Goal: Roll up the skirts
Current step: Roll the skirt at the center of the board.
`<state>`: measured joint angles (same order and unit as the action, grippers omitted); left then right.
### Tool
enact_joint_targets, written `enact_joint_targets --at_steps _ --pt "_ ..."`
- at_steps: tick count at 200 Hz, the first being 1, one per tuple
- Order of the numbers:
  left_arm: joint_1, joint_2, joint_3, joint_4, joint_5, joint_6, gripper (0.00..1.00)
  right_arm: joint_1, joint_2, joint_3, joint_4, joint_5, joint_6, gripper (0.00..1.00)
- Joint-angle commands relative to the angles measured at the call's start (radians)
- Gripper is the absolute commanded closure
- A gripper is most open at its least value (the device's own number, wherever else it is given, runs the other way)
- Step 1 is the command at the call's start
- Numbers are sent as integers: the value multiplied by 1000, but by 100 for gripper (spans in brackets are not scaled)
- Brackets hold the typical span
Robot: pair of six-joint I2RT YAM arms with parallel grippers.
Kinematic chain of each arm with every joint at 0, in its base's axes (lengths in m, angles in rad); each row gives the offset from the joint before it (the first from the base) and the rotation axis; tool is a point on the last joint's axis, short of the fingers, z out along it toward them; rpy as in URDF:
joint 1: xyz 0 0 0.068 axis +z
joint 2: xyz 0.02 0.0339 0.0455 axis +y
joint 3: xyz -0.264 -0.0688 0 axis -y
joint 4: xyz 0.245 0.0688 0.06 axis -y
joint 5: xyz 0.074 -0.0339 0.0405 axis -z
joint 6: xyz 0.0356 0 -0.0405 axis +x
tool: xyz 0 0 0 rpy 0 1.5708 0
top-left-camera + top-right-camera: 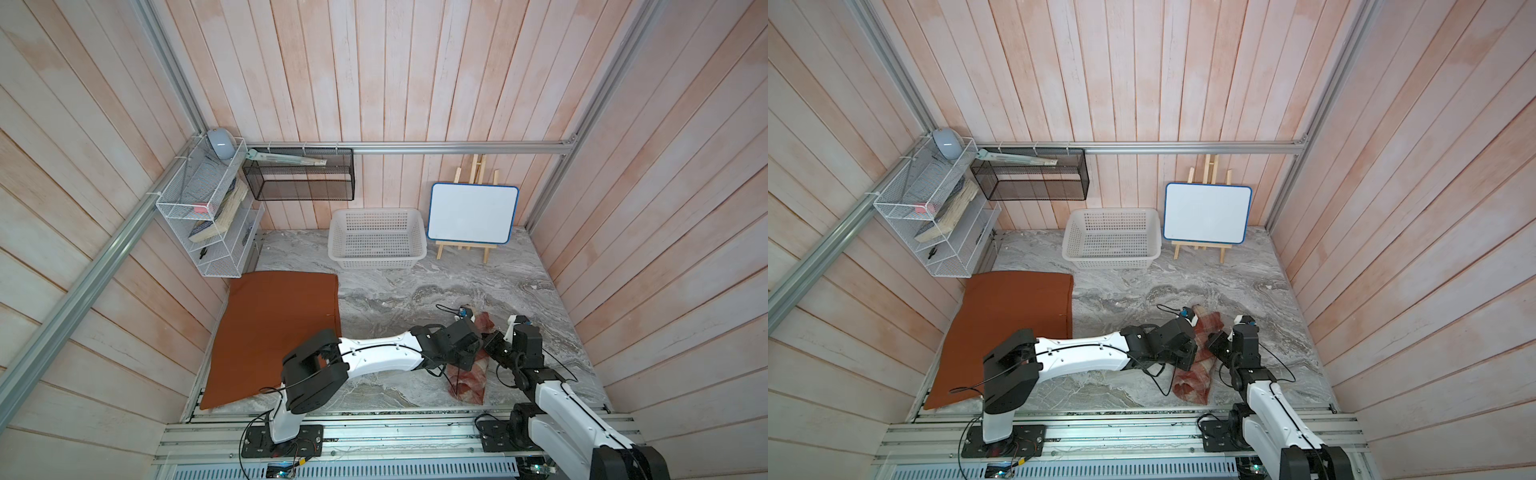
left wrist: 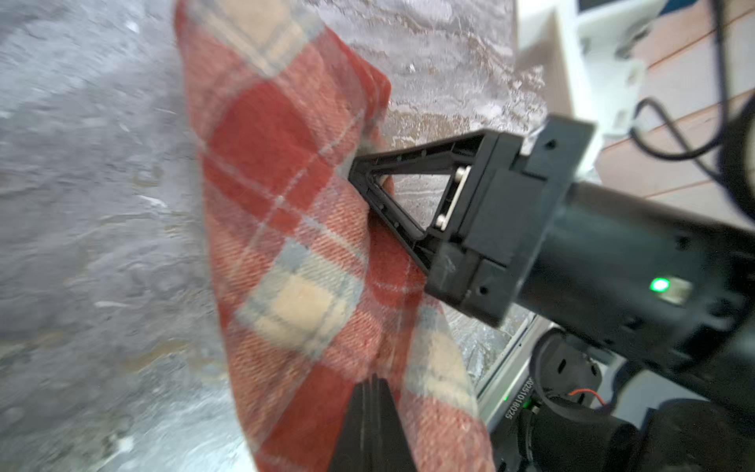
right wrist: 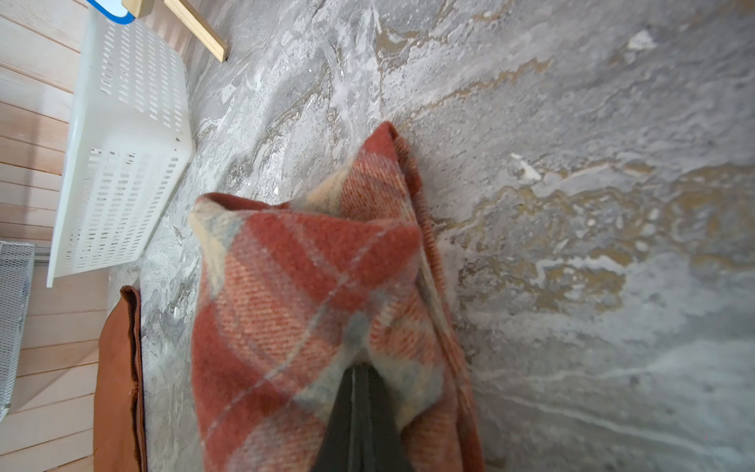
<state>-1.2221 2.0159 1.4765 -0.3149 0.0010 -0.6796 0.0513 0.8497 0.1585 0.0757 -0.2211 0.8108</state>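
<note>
Red-and-cream woolly plaid fills both wrist views, where two sets of jaws meet the plaid skirt [image 2: 286, 245]. The right jaws are pressed together on a puckered fold of the plaid skirt [image 3: 306, 286], pinching it. The left jaws are also pressed together, their tips at a crease in the same cloth; whether any cloth is caught between them cannot be told. Seen from the left wrist, the right jaws enter the skirt's edge from the side.

In both top views the plaid skirt [image 1: 467, 384] lies as a long, bunched bundle on the grey marbled surface [image 1: 395, 299], near its front edge, with the left arm [image 1: 374, 353] reaching across to it and the right arm [image 1: 552, 395] just beside it. The middle of the bundle is hidden under the two wrists.

The rust-orange skirt [image 1: 270, 332] lies spread flat along the left wall, well apart from the plaid one. At the back wall stands a white basket [image 1: 378, 262], and beside it a whiteboard [image 1: 473, 214] on a small wooden easel. A white wire shelf [image 1: 199, 216] and a black mesh rack [image 1: 299, 178] hang in the far left corner.
</note>
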Motion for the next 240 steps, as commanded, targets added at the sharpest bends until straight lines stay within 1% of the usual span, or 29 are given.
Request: enact_joint_targets --at_steps 1,19,49,65,79,96,115,128,141,151,164,175,194,212,219,231,240 --pt "-20 47 35 3 82 16 100 -7 -26 -34 -160 39 6 100" --pt "-21 74 25 26 155 12 100 -23 -30 -12 -183 56 -12 100" --pt "-29 143 87 7 242 39 100 -52 5 -2 -171 39 -30 100" --pt "-29 166 109 -4 271 46 100 -80 27 -1 -156 10 -40 100" --pt "-29 180 117 -18 283 43 100 -95 32 7 -160 7 -53 100" --pt "-24 200 126 -54 300 51 100 -106 25 21 -174 8 -67 100" --pt "-19 230 133 -80 348 65 100 -115 20 38 -189 0 -71 100" --pt "-11 246 133 -104 356 67 100 -117 20 47 -193 -4 -73 100" --pt "14 239 90 -95 368 49 100 -116 21 53 -205 -17 -78 100" --pt "38 220 30 -49 404 30 100 -117 14 58 -216 -33 -83 100" --pt "63 200 -39 -2 421 2 100 -116 -9 65 -234 -63 -93 100" --pt "72 196 -68 19 436 -8 100 -115 -35 83 -270 -80 -104 100" --pt "74 197 -78 15 421 -8 100 -116 -98 115 -356 -86 -120 100" --pt "86 205 -86 19 408 -18 100 -113 -158 119 -390 -104 -84 91" --pt "92 211 -91 26 407 -23 100 -114 -176 124 -404 -90 -77 88" --pt "103 221 -95 29 411 -32 100 -114 -193 140 -434 -60 -87 81" --pt "109 227 -100 32 411 -35 100 -114 -195 147 -444 -63 -95 77"
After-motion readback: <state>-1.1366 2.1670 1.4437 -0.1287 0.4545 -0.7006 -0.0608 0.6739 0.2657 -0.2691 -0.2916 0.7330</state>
